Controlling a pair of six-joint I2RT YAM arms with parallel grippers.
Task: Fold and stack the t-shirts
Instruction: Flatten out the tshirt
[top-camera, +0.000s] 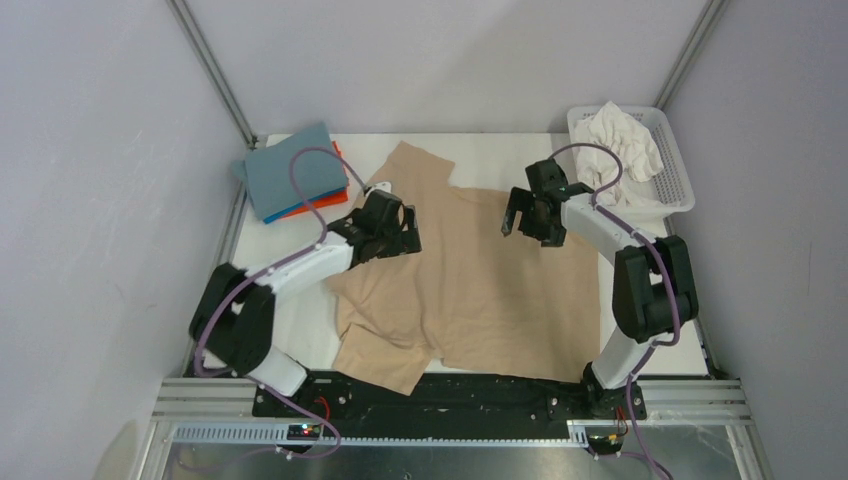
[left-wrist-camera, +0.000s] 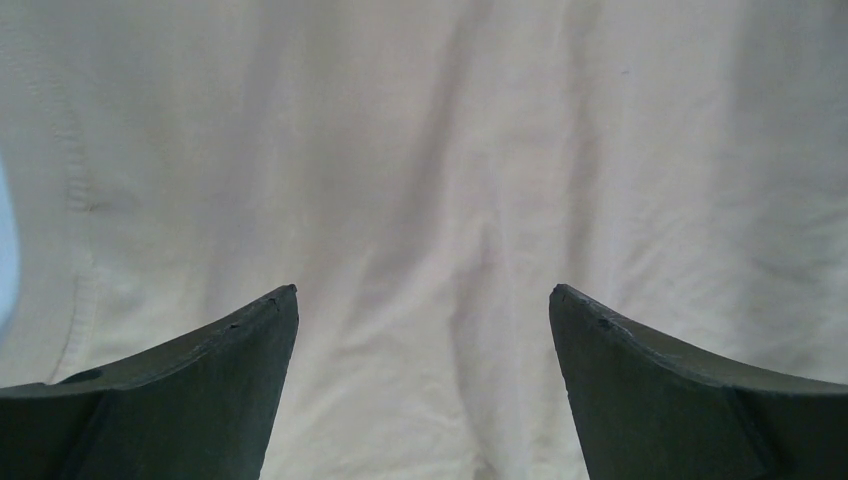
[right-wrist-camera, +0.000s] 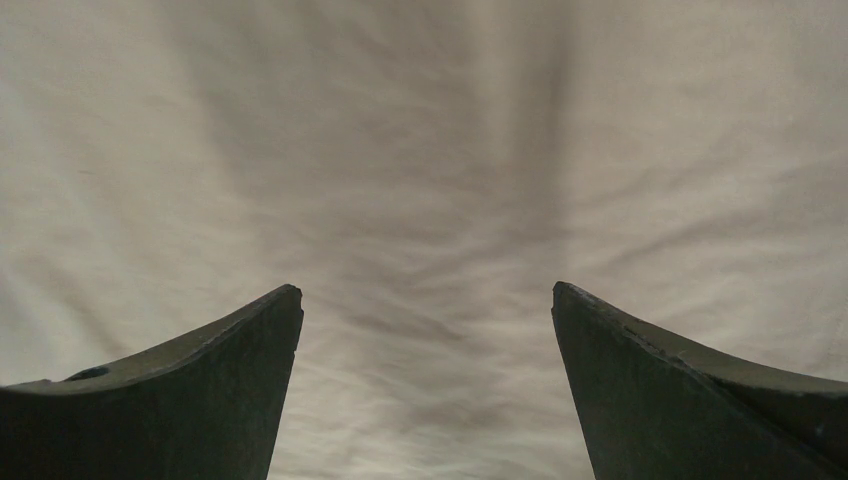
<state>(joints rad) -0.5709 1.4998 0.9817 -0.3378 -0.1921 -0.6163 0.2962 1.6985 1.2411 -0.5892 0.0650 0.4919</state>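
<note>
Top external view
- Left gripper (top-camera: 400, 238): its fingers are spread and hold nothing. It is poised over the tan t-shirt (top-camera: 480, 290), near the shirt's left shoulder.
- Right gripper (top-camera: 522, 225): its fingers are also apart and empty. It sits above the far part of the same shirt, well apart from the left gripper.
- Tan t-shirt: it lies spread and creased on the table (top-camera: 290, 325). It lies beneath both grippers, and most of it reaches from them toward the arm bases. One sleeve runs off beyond the left gripper.
- Folded stack: it sits beyond and to the outer side of the left gripper. The grey-blue t-shirt (top-camera: 295, 170) is on top, and edges of the orange t-shirt (top-camera: 325, 200) and the bright blue t-shirt (top-camera: 283, 212) show below it.
- Basket (top-camera: 683, 185): it stands beyond and outward of the right gripper, with a crumpled white t-shirt (top-camera: 625, 135) in it.

Left wrist view
- Left gripper (left-wrist-camera: 423, 292): it is wide open, with only cloth showing between its fingers (left-wrist-camera: 200, 400).
- Tan t-shirt (left-wrist-camera: 430, 150): it fills the view straight ahead of the fingertips. Whether they touch it cannot be told.

Right wrist view
- Right gripper (right-wrist-camera: 427, 290): it is wide open and grips nothing.
- Tan t-shirt (right-wrist-camera: 430, 150): rippled fabric lies directly ahead of and between the fingers (right-wrist-camera: 690, 390). Contact cannot be told.
</note>
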